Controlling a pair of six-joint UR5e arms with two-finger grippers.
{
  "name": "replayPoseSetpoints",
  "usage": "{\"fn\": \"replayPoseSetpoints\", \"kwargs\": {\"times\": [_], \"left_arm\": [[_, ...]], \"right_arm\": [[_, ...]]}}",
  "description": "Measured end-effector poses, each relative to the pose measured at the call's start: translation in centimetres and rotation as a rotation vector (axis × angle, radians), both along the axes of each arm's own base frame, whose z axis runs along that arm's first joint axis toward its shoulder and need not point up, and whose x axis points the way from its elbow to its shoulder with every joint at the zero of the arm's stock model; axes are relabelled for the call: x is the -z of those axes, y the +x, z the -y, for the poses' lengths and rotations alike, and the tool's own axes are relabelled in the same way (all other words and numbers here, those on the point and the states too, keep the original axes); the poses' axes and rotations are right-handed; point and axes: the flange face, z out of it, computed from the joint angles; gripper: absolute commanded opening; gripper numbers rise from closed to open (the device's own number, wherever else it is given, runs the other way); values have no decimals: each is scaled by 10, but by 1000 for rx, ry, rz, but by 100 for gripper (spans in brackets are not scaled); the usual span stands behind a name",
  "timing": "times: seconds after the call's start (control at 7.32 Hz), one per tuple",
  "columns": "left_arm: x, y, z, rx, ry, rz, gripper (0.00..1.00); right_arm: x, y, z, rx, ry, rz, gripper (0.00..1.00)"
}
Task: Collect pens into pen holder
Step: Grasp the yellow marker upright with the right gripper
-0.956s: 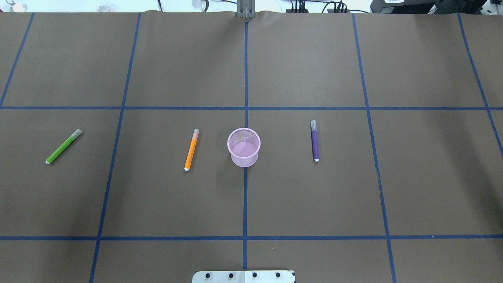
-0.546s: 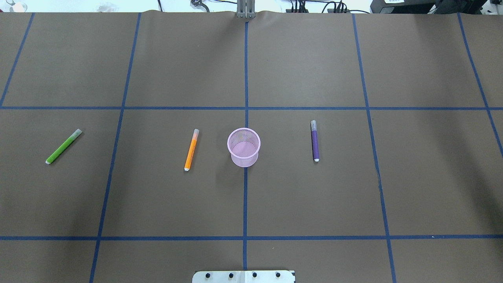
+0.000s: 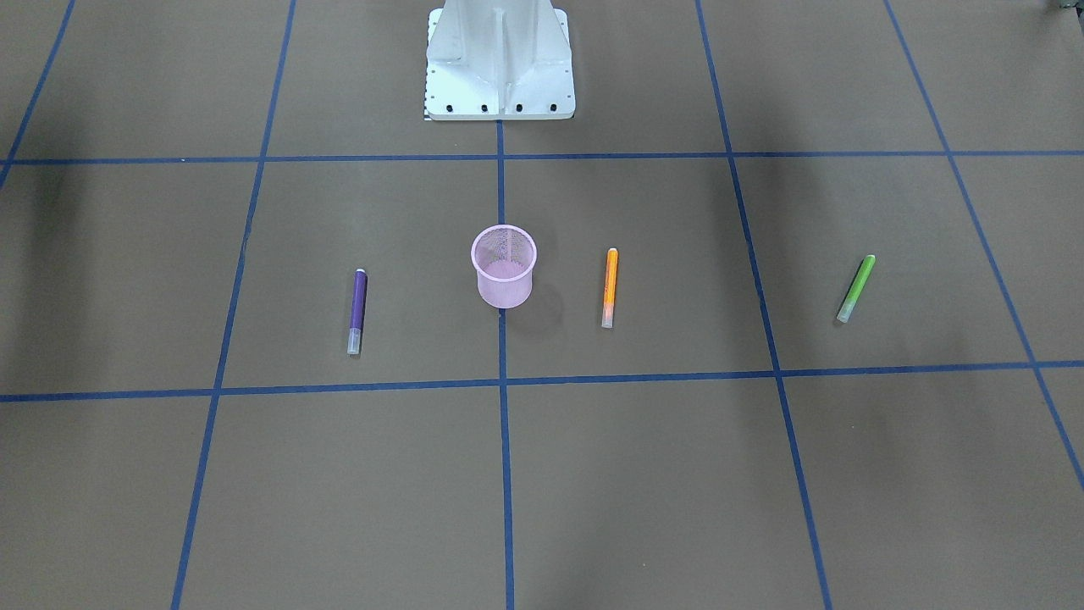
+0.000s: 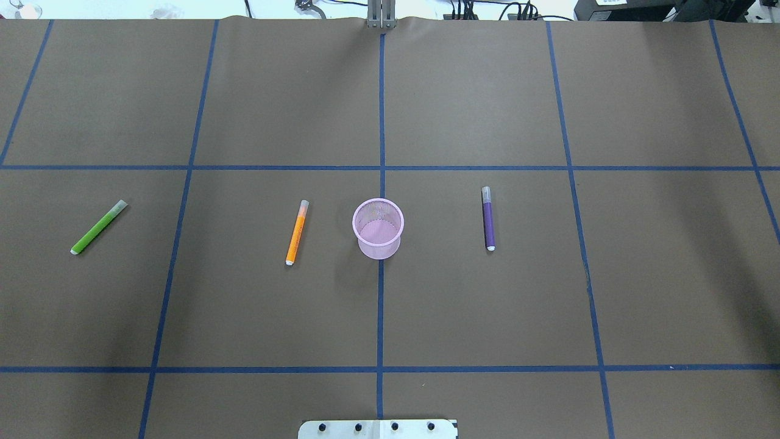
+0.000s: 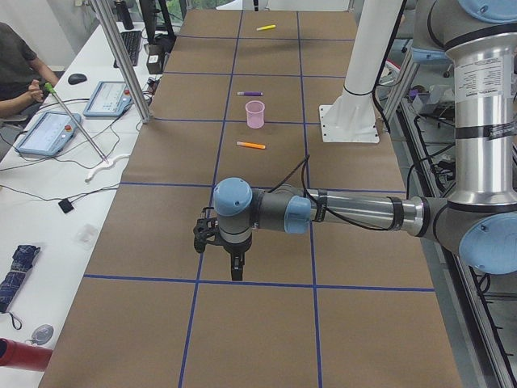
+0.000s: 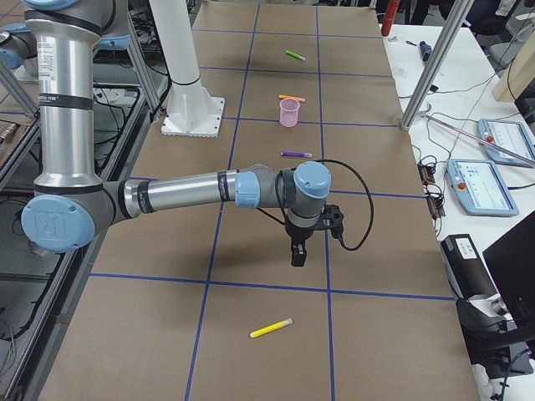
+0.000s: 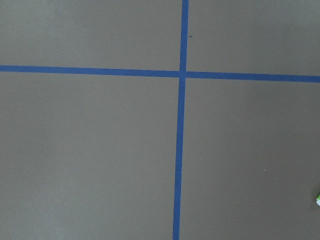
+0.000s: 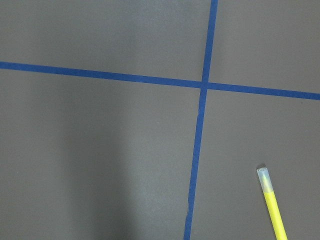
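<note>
Overhead exterior shows the surface (image 4: 487, 91) covered in brown paper and marked into large squares by blue tape. The pink mesh pen holder (image 4: 379, 250) stands upright on the centre tape line. The orange pen (image 4: 296, 234) lies near it on the robot's left and the purple pen (image 4: 488, 222) a little farther off on the robot's right. Both lie flat, with their pale caps pointing away from the robot. The green pen (image 4: 96, 230) lies at a slant, well apart to the left, in the next square. The yellow pen (image 6: 272, 327) lies flat near the surface's right end, far from the holder, and shows only in the side views and the right wrist view.

A white pedestal (image 3: 500, 68) is bolted to the surface on the robot's side. The left arm (image 5: 347, 212) and the right arm (image 6: 184, 194) each reach out low over bare paper towards opposite ends. The left jaws and the right jaws point straight down. They show only in the side views, so I cannot tell how far apart either pair stands, but neither holds anything.

White desks (image 5: 48, 202) flank the far edge, with tablet-like control pendants (image 6: 489, 185), cables and a folded umbrella (image 5: 18, 271). A seated person (image 5: 18, 65) is at one of the desks.

A blue joint cap (image 6: 52, 225) on the right arm carries a pale logo too small to read.
</note>
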Motion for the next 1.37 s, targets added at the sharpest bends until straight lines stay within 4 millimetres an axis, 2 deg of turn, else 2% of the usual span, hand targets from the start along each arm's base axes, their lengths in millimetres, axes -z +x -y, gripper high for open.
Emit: {"fn": "replayPoseSetpoints", "kwargs": {"times": [0.14, 0.27, 0.68, 0.82, 1.23, 1.37], "left_arm": [[3, 8, 0, -15, -1, -39, 99], [6, 15, 1, -29, 1, -66, 100], [10, 22, 2, -41, 33, -86, 100], [8, 22, 1, -41, 31, -86, 100], [6, 22, 0, -41, 28, -85, 100], [5, 22, 0, -42, 28, -84, 100]], "right_arm": [[-10, 0, -2, 4, 3, -8, 100], [-34, 1, -3, 20, 2, -34, 99], [-138, -8, -3, 133, 76, -96, 97], [-162, -12, -6, 185, 86, -104, 95], [-194, -15, -7, 246, 73, -112, 94], [-204, -15, -7, 251, 55, -112, 90]]}}
